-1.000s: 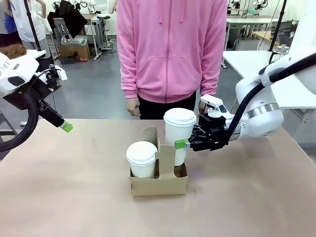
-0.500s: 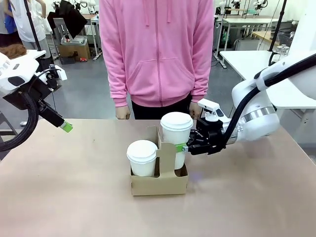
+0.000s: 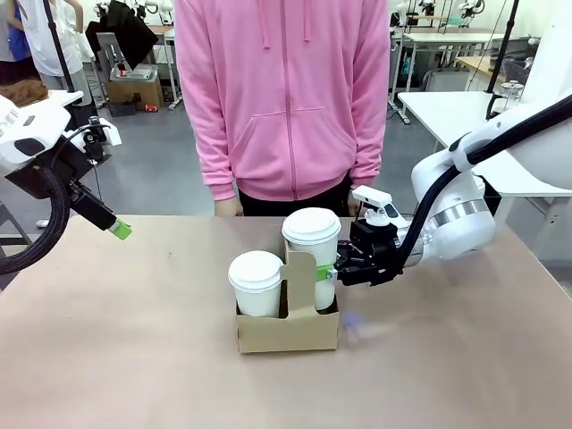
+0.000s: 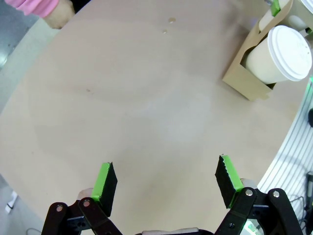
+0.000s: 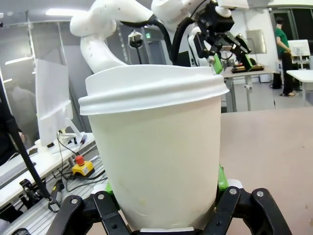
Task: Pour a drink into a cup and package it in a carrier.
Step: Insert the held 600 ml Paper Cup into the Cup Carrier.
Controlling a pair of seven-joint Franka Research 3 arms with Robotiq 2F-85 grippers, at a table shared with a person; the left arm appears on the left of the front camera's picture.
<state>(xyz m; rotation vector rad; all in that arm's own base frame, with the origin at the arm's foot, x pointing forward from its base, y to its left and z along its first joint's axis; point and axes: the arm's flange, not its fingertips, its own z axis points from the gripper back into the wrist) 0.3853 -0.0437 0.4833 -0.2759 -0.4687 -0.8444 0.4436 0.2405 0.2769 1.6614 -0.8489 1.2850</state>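
The right gripper (image 3: 328, 272) has its fingers pinching the tall white cup (image 3: 312, 255) with a lid. The cup is being lowered into the right slot of the brown carrier (image 3: 288, 329), which sits in the middle of the bench (image 3: 134, 357). A white cup (image 3: 256, 284) of the same size (also with a lid) stands in the left slot. The left gripper (image 4: 165, 188) hangs over the left side of the bench, well apart from the carrier, with its fingers spread wide and nothing between them. A person in a pink hoodie (image 3: 284, 94) stands at the far side.
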